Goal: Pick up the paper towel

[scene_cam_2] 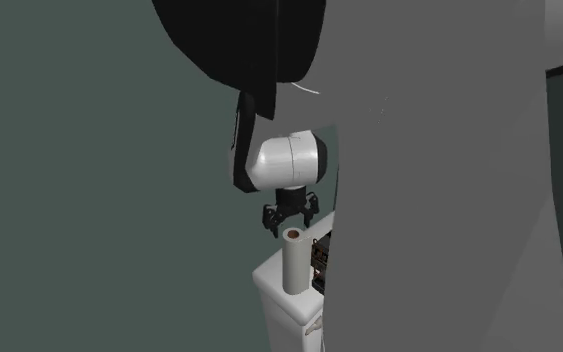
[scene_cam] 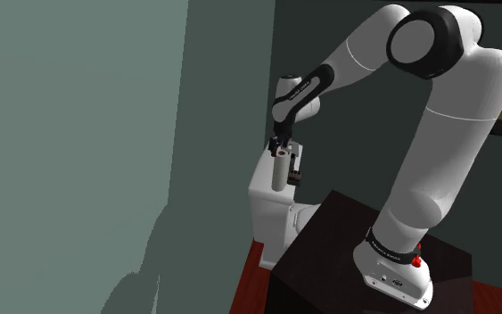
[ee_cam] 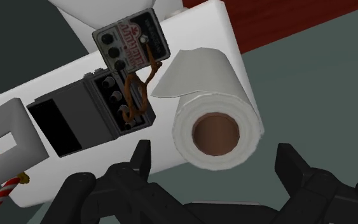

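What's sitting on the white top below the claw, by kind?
Paper towel roll: 1
Knob boxes: 2, light box and dark box
White square block with striped cord: 1
Total: 4

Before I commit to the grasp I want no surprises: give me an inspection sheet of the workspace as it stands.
Surface: white boxy unit with a flat top.
Job's things: paper towel roll stands upright near the top's edge, one sheet end loose.
Clutter: pale-faced knobbed box and dark grey box lie beside the roll; white square block with a hole lies farther along.
Grippers: gripper open above the roll, fingers either side, not touching.
Cables: brown wire twists between the two boxes; red-and-white striped cord by the block.
Surroundings: grey-green wall, red-brown floor, dark stand.
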Robot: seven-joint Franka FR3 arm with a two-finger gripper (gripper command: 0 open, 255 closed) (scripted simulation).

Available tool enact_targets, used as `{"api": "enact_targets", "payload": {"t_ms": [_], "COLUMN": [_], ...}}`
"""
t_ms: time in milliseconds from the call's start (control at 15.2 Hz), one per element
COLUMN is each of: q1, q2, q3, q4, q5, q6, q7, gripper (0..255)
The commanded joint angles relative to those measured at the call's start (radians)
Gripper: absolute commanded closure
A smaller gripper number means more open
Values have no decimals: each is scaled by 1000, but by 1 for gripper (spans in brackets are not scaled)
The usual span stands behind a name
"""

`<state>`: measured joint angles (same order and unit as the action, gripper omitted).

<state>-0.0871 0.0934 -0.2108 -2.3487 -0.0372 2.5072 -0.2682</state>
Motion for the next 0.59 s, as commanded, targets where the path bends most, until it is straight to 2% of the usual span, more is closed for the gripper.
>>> {"api": "enact_targets", "payload": {"t_ms": [0,330,396,528], "q1": [-1,-3,-4,-4], "q2": [27,67,70,69], "q3": [1,5,5,5], "q4": [-2,-9,-8,-8], "q5": [7,19,20,20], "q6": [29,76,77,77], "q7": [-4,-11,-13,-13], "gripper": [0,0,255,255]}}
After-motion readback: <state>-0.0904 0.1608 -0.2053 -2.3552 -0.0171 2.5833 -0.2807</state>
